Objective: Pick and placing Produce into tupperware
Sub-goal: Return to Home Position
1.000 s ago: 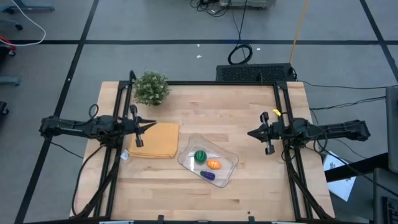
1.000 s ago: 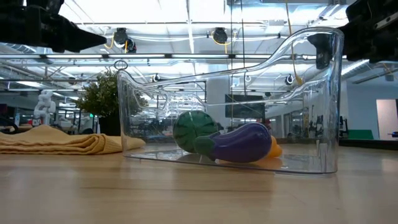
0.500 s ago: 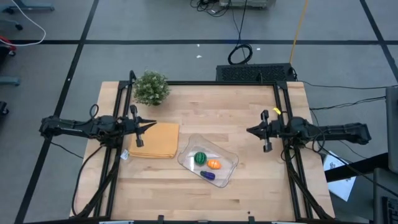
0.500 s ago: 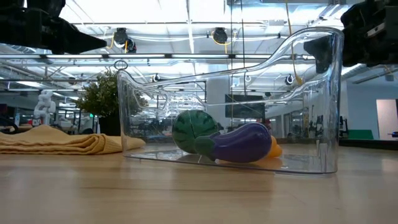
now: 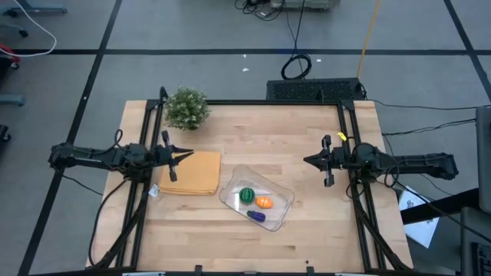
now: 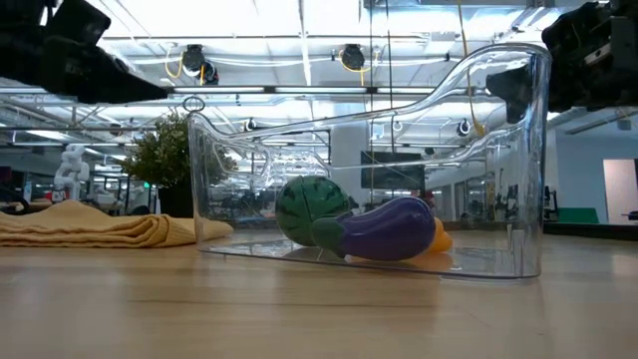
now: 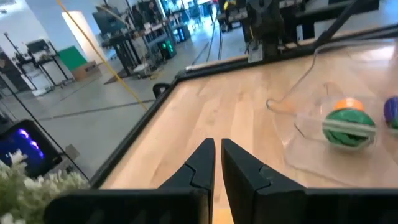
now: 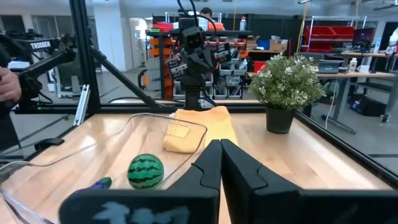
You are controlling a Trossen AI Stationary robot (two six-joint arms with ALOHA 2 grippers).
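The clear tupperware (image 5: pixel 257 198) rests flat on the table's near middle. Inside lie the green striped ball (image 5: pixel 247 195), the orange oval (image 5: pixel 264 202) and the blue-purple piece (image 5: pixel 256 216); they also show in the low view (image 6: pixel 384 229). My left gripper (image 5: pixel 189 154) hovers shut over the left side, above the tan pad's far edge. My right gripper (image 5: pixel 307 161) hovers shut at the right side, pointing toward the table's left. Both are empty and apart from the tupperware. The ball also shows in the left wrist view (image 7: pixel 348 126) and in the right wrist view (image 8: pixel 146 170).
A folded tan pad (image 5: pixel 192 173) lies left of the tupperware. A leafy potted plant (image 5: pixel 186 108) stands at the far left corner. A black frame (image 5: pixel 268 102) runs along the table's far edge and sides. A person's hand (image 8: pixel 7 84) shows beyond the table.
My right gripper has drifted slightly toward the table's left edge. The tupperware and the produce have stayed still.
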